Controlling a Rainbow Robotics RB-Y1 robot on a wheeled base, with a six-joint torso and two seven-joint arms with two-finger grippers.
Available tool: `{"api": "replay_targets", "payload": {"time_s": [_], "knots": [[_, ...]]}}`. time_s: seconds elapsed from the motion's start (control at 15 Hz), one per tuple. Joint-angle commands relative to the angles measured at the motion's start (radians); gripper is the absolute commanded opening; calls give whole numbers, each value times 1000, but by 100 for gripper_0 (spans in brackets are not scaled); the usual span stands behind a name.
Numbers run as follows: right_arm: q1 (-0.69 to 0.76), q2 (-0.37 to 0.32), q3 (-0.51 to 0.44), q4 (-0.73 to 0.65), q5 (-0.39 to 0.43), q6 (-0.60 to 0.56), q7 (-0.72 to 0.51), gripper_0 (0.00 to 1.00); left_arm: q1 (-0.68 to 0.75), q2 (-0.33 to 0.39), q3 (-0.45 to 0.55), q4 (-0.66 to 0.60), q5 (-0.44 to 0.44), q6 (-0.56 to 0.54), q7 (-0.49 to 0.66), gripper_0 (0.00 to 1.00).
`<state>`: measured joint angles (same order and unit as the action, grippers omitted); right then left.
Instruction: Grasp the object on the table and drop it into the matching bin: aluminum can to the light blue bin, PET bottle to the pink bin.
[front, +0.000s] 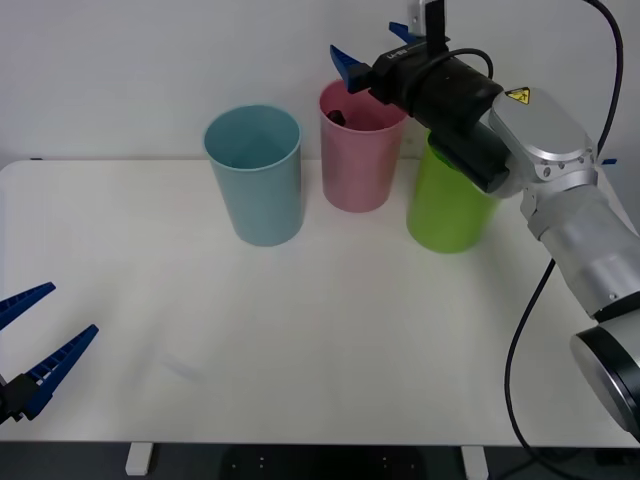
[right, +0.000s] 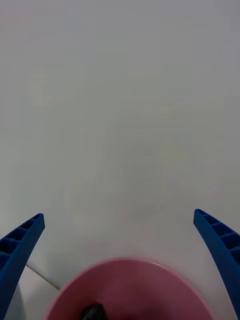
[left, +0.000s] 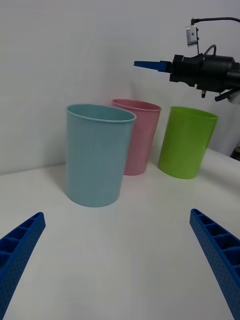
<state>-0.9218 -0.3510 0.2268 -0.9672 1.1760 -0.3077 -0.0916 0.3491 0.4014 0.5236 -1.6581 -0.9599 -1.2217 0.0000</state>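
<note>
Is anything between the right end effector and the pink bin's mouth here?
Nothing visible. The right end effector hangs open directly over the pink bin, and a dark object, probably the bottle's cap, already lies inside it.

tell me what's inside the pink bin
A dark object lies inside the pink bin, seemingly the bottle's black cap. The bin's wall hides the rest. The open right pincer hovers above.
</note>
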Motion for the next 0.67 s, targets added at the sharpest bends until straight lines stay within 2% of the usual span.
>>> {"api": "replay_targets", "payload": {"time_s": [0.07, 0.47, 0.67], "knots": [[66, -6, -15, -88, 1, -7, 4, 100, 0, 0, 0, 0, 0, 0, 0, 100], [245, -71, -24, -343, 1, -33, -2, 100, 0, 0, 0, 0, 0, 0, 0, 100], [357, -117, -32, -475, -32, -47, 1, 100, 0, 0, 0, 0, 0, 0, 0, 100]]}}
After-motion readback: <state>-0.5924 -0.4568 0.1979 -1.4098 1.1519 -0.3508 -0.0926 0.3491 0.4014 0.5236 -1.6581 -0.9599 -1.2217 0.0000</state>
